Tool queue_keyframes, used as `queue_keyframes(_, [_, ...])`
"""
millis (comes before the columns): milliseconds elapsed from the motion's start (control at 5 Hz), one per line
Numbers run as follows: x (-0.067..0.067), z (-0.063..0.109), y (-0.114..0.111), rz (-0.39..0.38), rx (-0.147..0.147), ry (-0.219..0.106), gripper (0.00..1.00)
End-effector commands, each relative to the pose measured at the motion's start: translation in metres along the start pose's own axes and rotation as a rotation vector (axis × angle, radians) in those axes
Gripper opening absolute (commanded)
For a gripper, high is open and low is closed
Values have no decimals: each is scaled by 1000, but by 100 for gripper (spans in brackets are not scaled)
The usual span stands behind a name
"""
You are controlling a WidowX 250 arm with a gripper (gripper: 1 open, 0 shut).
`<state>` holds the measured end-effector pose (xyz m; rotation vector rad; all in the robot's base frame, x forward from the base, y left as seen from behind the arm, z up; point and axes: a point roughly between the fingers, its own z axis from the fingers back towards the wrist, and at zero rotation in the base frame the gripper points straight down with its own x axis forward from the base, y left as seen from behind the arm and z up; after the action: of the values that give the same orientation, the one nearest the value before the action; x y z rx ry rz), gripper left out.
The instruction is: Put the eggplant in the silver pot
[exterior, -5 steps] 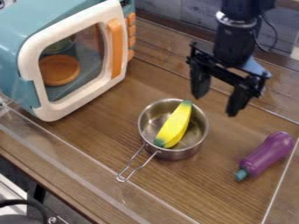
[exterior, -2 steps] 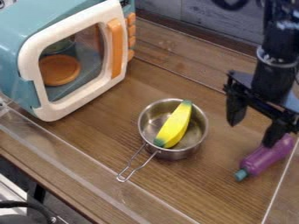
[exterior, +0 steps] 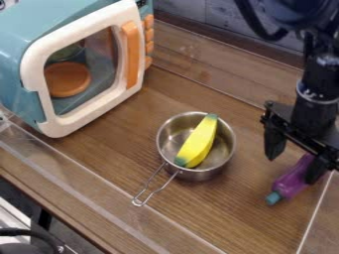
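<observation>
Surface: brown wooden table (exterior: pixel 133 159) | far left: toy microwave (exterior: pixel 73 62) | centre: silver pot (exterior: pixel 196 147), wire handle toward the near edge | right: eggplant (exterior: pixel 294 179) lying flat

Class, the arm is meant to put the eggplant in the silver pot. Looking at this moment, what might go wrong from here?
1. The silver pot already holds a yellow banana toy, so the eggplant may not seat inside and could roll out.
2. The eggplant lies near the clear barrier's edge; an off-centre close by the open pincer might nudge it away instead of gripping.
</observation>
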<state>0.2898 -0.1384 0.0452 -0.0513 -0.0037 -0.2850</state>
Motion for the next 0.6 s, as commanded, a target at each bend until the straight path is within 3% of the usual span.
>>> queue_keyframes(0, [8,3,-5,-5,-15,-52,100])
queue_keyframes(400, [13,-10,-7,11,-26,-59,100])
